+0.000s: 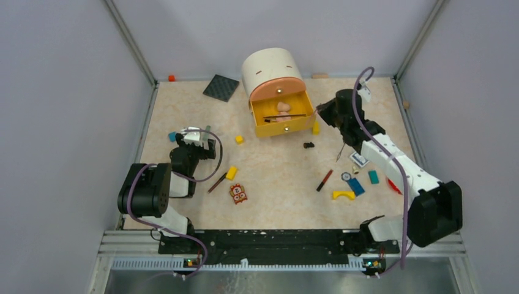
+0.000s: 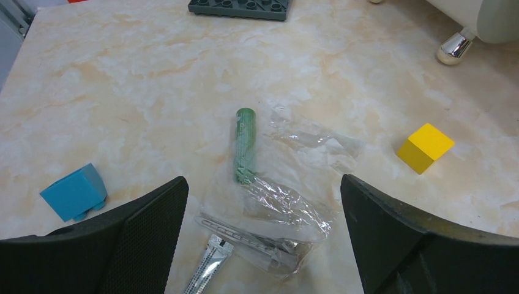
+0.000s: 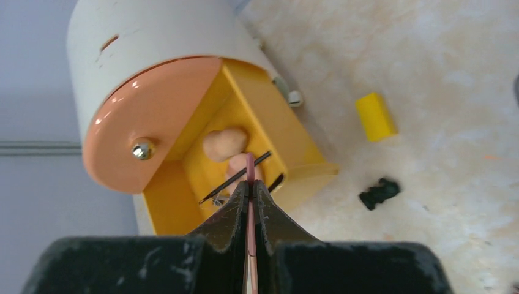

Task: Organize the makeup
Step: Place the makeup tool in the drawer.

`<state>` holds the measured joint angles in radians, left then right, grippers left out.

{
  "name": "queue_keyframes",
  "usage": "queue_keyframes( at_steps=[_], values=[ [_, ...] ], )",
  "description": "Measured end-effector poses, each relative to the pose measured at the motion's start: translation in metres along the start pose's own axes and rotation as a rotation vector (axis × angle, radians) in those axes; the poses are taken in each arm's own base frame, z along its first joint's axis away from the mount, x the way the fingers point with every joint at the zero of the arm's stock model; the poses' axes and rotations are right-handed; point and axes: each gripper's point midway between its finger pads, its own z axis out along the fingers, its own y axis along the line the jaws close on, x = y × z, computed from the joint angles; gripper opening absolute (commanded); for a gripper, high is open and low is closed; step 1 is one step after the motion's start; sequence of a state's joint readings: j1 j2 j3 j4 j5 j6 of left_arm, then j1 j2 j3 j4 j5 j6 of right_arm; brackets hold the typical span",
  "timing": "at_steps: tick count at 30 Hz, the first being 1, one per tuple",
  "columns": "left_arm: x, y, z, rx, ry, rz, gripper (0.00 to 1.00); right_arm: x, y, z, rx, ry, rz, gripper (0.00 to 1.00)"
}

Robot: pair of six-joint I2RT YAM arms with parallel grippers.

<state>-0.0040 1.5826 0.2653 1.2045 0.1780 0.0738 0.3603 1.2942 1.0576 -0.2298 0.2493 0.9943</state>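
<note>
My right gripper (image 3: 250, 184) is shut on a thin pink stick (image 3: 250, 164), whose tip points into the open yellow drawer (image 3: 278, 138) of the white box (image 1: 269, 68). A thin black stick (image 3: 235, 177) lies in that drawer over peach pieces. From above, the right gripper (image 1: 319, 112) is at the drawer's right corner. My left gripper (image 2: 263, 179) is open, low over a short green tube (image 2: 245, 144) that is partly inside a clear wrapper (image 2: 287, 208). A red-and-black pencil (image 1: 324, 180), a dark stick (image 1: 216, 182) and a small white box (image 1: 359, 159) lie on the table.
A blue block (image 2: 74, 192) and a yellow cube (image 2: 425, 147) flank the left gripper, with a silver sachet (image 2: 208, 269) below. A dark studded plate (image 1: 221, 87) lies just left of the box. An owl tile (image 1: 238, 193), a yellow arch (image 1: 343, 195) and a small black piece (image 1: 309, 145) lie mid-table.
</note>
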Motion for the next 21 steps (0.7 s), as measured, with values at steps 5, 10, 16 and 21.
queue_keyframes(
  at_steps=[5, 10, 16, 21],
  values=[
    [0.000, 0.000, 0.000, 0.000, 0.000, 0.000, 0.99, 0.023, 0.051, 0.019, -0.074, 0.025, 0.018, 0.00],
    [0.000, 0.000, 0.000, 0.000, 0.000, 0.000, 0.99, 0.035, 0.087, 0.042, -0.119, 0.031, 0.047, 0.00],
    [0.000, 0.000, 0.000, 0.000, 0.000, 0.000, 0.99, 0.059, 0.101, 0.058, -0.122, 0.060, 0.043, 0.18],
    [0.000, 0.000, 0.000, 0.000, 0.000, 0.000, 0.99, 0.067, 0.100, 0.063, -0.112, 0.078, 0.035, 0.39]
  ],
)
